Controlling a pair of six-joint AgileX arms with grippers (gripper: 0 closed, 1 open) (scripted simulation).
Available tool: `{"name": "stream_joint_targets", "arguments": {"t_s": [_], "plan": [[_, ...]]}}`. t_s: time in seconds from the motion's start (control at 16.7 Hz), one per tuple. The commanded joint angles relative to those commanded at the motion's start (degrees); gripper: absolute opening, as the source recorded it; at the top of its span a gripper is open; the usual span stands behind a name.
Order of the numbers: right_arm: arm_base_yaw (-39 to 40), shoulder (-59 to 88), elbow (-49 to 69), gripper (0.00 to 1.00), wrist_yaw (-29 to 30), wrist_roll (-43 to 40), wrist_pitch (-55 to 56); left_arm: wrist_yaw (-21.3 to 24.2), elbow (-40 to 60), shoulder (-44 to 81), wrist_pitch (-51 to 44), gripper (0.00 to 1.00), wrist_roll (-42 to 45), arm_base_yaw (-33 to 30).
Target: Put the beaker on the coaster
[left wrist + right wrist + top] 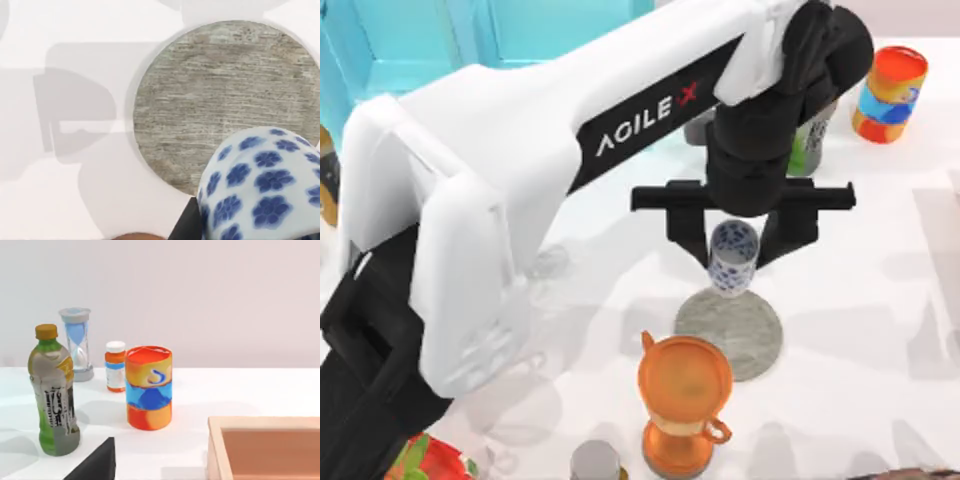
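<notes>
The left arm's white body spans the top view from the lower left to the centre, covering much of the table (880,300). Its left gripper (735,245) is clenched on the beaker (733,257), one black finger on each side, holding it at the far edge of the coaster (735,330); whether its base touches the disc cannot be made out. The left wrist view shows the beaker's blue flower pattern close up, cut off by the frame, over the coaster's mottled grey face. An orange jug (684,405) stands just beside the coaster. The right wrist view shows a green bottle (54,392), an hourglass (76,344), a pill bottle (115,366), an orange-blue can (148,387) and a wooden box (265,447) cut off at the corner.
</notes>
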Motion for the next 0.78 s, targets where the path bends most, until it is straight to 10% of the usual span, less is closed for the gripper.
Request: {"name": "stream_joint_targets", "arguments": {"t_s": [0.78], "plan": [[0.0, 0.0, 0.0, 1.00, 0.0, 0.0, 0.0, -0.3, -8.6, 0.0, 9.1, 0.00, -1.9, -1.1]]}}
